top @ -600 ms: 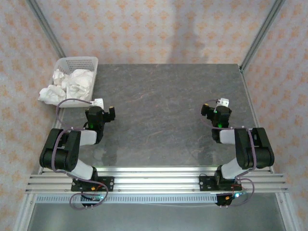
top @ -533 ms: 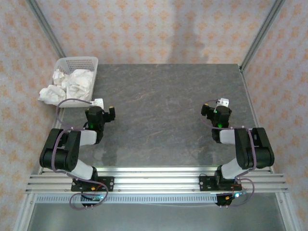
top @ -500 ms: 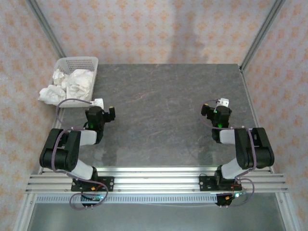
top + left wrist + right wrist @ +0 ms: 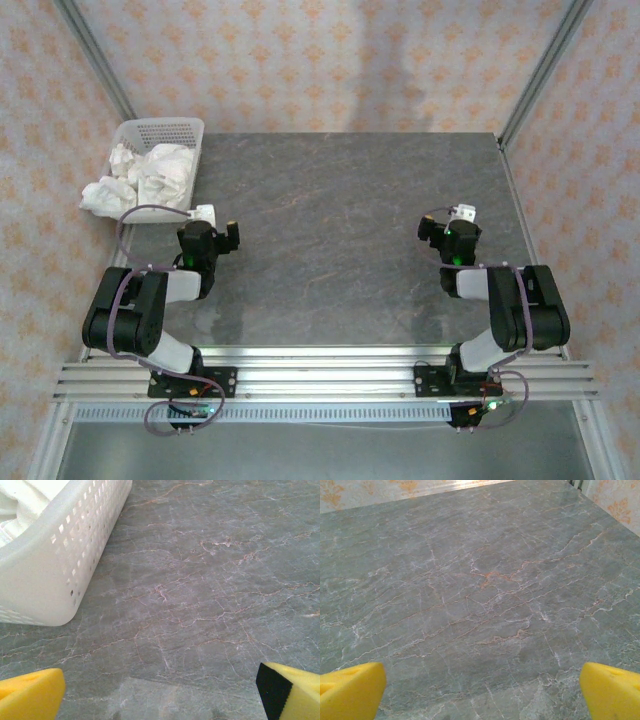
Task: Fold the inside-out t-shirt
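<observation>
The inside-out t-shirt (image 4: 150, 175) lies crumpled in a white mesh basket (image 4: 165, 125) at the table's far left corner, with a lump of cloth hanging over the basket's left side. In the left wrist view the basket wall (image 4: 60, 565) stands close ahead on the left, cream cloth (image 4: 20, 495) showing above its rim. My left gripper (image 4: 215, 225) (image 4: 160, 695) rests low just in front of the basket, open, its yellow pads (image 4: 30, 695) wide apart over bare table. My right gripper (image 4: 445, 218) (image 4: 482, 690) is open too, low over the right side.
The grey marbled tabletop (image 4: 350, 200) stretches between and beyond both grippers. Aluminium frame posts rise at the far corners (image 4: 545, 70), patterned walls stand behind, and a rail carrying the arm bases (image 4: 320, 380) runs along the near edge.
</observation>
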`<state>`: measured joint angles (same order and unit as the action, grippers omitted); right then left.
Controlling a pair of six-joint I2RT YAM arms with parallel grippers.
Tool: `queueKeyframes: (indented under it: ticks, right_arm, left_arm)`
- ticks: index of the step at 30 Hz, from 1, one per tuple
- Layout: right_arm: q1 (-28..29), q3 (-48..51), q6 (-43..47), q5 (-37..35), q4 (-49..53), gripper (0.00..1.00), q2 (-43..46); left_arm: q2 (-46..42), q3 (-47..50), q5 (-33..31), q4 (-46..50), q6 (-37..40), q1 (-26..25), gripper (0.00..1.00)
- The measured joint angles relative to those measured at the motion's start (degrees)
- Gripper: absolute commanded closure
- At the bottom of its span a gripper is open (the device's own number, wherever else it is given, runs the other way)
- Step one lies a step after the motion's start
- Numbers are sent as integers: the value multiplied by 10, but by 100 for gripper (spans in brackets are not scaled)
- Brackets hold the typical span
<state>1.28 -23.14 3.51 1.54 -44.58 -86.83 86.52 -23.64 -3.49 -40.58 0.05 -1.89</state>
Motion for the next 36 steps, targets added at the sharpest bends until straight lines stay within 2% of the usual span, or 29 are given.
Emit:
queueKeyframes:
  ticks: [3,5,7,9,13,15,17,20,24,27,31,36]
  right_arm:
    - [0,19,-5,-11,-7,1,19]
    - [0,33,-19,-31,21,1,66]
    - [0,24,-62,-56,123,0,159]
    - [-2,-21,-116,-60,240,2,261]
    - [5,-117,-213,10,350,0,357]
    - [36,-148,-245,70,378,0,359]
    - [94,-183,-256,117,414,1,322]
    - [187,-251,-254,173,476,0,226]
    - [256,-312,-243,221,534,0,120]
    - [266,-325,-236,223,563,1,81]
    - [265,-337,-223,218,601,1,49]
    - [265,-356,-201,218,634,1,19]
  left_arm:
    - [0,0,0,0,0,0,0]
    - [0,0,-2,0,0,0,0]
    - [-7,0,-18,7,-1,-4,0]
    - [-51,-2,-37,56,-4,-10,0]
    - [-214,-34,-66,171,-44,-15,0]
    - [-280,-106,-92,266,-95,-15,0]
    - [-287,-218,-115,350,-141,-11,0]
    - [-218,-416,-124,470,-204,19,5]
    - [-42,-669,-69,620,-307,120,10]
    - [116,-818,-12,715,-363,178,15]
    - [324,-961,18,834,-409,209,16]
    - [496,-1045,68,902,-427,211,5]
